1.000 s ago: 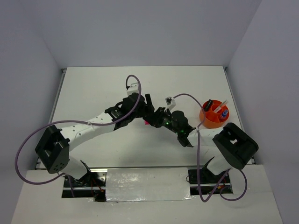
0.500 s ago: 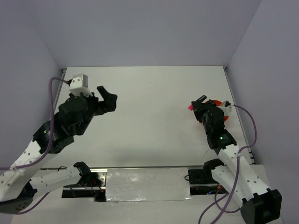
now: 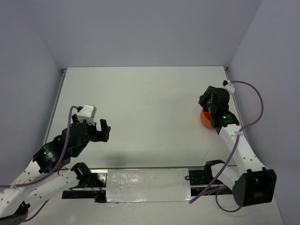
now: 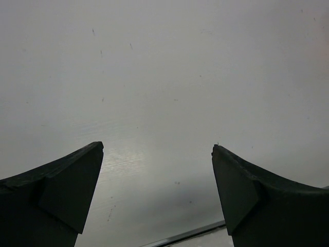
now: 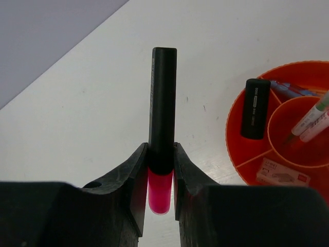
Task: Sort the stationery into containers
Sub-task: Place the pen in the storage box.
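near the finish, by the look of it: pink-capped highlighter (image 5: pixel 163 103) clamped in right gripper (image 5: pixel 161 154), orange bowl (image 5: pixel 234 128) just to its right already loaded with another black highlighter (image 5: pixel 255 108), pens (image 5: pixel 308 121), white block (image 5: pixel 280 172); left gripper (image 4: pixel 157 148) spread wide over bare table (image 4: pixel 154 62)

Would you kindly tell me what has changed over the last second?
The arms parted from mid-table: the left fingers, open and empty, drew back toward the near-left, while the right fingers carried the pink-capped highlighter rightward to the orange bowl. The bowl stayed put.
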Controlling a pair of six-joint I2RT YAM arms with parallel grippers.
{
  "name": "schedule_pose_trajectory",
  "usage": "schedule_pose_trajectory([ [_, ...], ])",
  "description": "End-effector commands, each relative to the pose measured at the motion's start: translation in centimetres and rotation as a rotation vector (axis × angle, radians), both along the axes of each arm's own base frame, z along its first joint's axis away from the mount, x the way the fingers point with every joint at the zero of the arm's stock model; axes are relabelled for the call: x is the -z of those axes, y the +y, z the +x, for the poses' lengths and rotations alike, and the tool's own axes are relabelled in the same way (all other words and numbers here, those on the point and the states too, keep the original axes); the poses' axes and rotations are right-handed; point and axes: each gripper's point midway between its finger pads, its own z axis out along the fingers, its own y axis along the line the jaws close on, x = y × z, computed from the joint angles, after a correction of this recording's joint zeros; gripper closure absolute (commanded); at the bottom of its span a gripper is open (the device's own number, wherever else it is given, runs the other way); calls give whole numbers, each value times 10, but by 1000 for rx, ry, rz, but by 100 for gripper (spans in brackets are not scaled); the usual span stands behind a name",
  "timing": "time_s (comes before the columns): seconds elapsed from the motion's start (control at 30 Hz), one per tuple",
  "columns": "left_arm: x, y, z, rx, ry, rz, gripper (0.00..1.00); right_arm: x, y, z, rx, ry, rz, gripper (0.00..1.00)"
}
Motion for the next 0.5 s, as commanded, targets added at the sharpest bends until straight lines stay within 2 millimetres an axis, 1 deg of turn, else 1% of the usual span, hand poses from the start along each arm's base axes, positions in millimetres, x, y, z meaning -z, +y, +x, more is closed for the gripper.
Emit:
schedule_pose_trajectory([
  [0.0,-5,-11,9,34,-63,-25,1,-3,5,-10,-23,-5,63,100],
  [0.03,-4,-10,9,29,-55,-13,1,1,10,-13,-7,-11,157,100],
  [0.1,0,-9,12,10,-43,2,1,4,11,-18,47,-3,243,100],
  [0.17,4,-11,12,19,-25,7,1,0,4,-16,71,-23,208,100],
  [0.2,5,-12,11,27,-24,5,1,-3,1,-14,57,-38,167,100],
  [0.23,4,-14,11,38,-27,-1,1,-10,5,-9,-17,-57,87,100],
  [0.3,3,-16,9,54,-36,-10,1,-10,1,-7,-18,-24,54,98],
  [0.37,2,-14,9,48,-42,-15,1,-7,0,-11,16,12,97,100],
  [0.4,1,-13,9,43,-45,-18,1,-4,3,-11,11,8,124,100],
  [0.47,1,-12,9,38,-46,-17,1,-10,16,-16,-10,-37,236,100],
])
